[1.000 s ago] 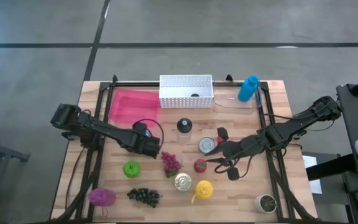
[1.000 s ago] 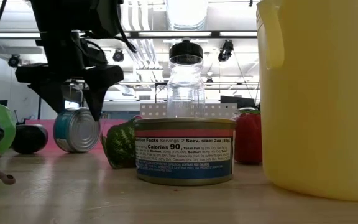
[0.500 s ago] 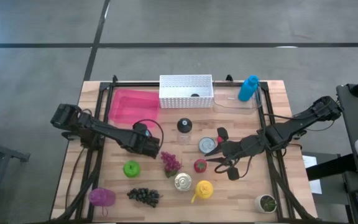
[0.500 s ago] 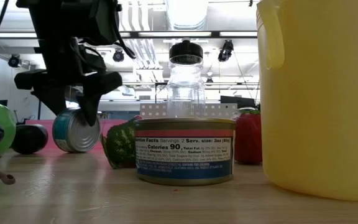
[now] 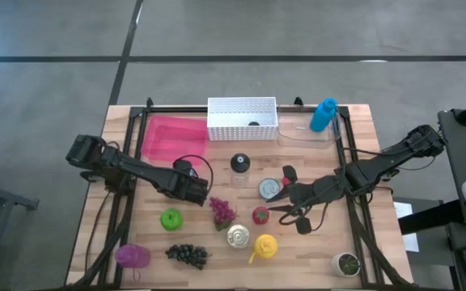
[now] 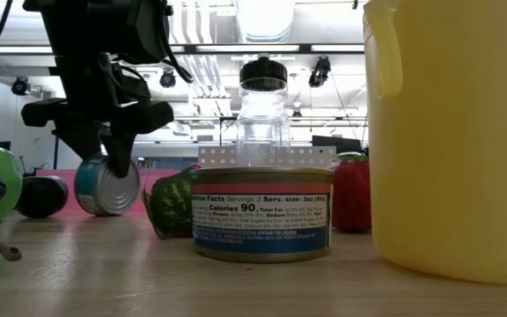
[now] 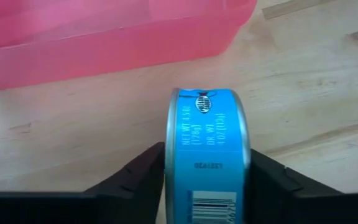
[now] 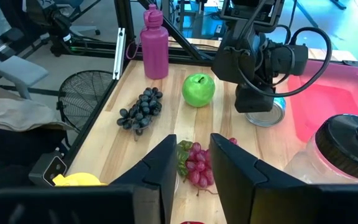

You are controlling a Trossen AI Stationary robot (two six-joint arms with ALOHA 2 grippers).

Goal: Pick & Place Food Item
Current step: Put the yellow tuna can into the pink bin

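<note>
A blue can point(image 7: 209, 137) lies on its curved side on the wooden table, just in front of the pink tray point(image 5: 168, 137). My left gripper point(image 5: 191, 190) stands over it, fingers down, shut on it; the low view shows the can point(image 6: 104, 187) under the gripper point(image 6: 113, 163). My right gripper point(image 5: 284, 204) hovers near a silver can point(image 5: 270, 189) at the table's middle right. Its fingers point(image 8: 163, 171) are a narrow gap apart, with nothing between them, facing the red grapes point(image 8: 197, 165). My left gripper pinches the blue can between its two fingers point(image 7: 145, 177), one on each flat end point(image 7: 170, 158). The fingers come from above, pointing down. The can's curved side rests on the table, its axis running from finger to finger.
A white basket point(image 5: 242, 119) and a blue bottle point(image 5: 323, 114) stand at the far edge. A black-lidded jar point(image 5: 239, 164), green apple point(image 5: 171, 218), red fruit point(image 5: 260, 215), tin point(image 5: 238, 236), yellow pitcher point(image 5: 265, 246), black grapes point(image 5: 187, 255) and purple bottle point(image 5: 133, 256) crowd the near half.
My left gripper's fingers have drawn together around the blue can, from wide apart to close against it. The can has stayed where it was on the table.
</note>
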